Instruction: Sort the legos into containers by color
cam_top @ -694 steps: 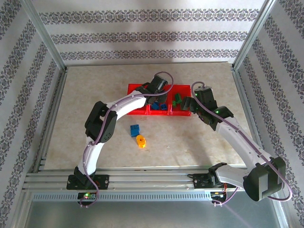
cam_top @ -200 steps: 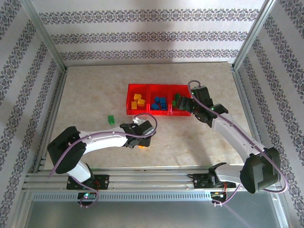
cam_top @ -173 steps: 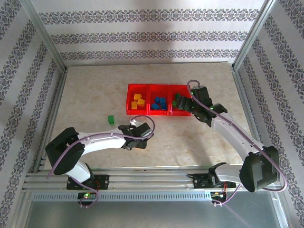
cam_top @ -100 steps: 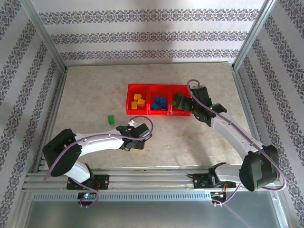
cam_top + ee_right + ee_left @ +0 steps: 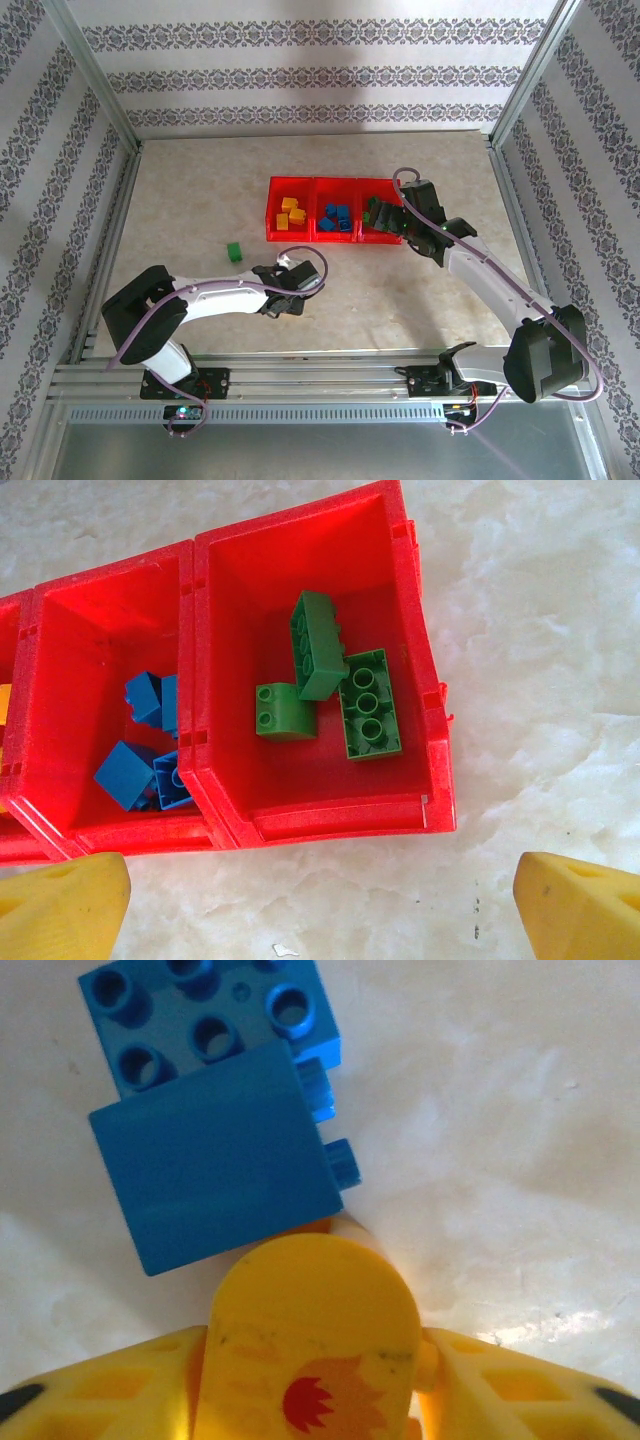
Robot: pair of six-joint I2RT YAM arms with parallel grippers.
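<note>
Bright, even light; glare on the table point(image 5: 520, 1300), close-up perhaps slightly soft.

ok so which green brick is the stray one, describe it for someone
Find the red tray mid-table. Off its near-left corner, on bare tabletop, sits one green brick. Unlike the other green bricks, inside the tray's right compartment, it lies outside, alone.

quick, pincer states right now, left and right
Left pincer: half open, closing on the yellow-orange lego.
Right pincer: open, holding nothing.
</note>
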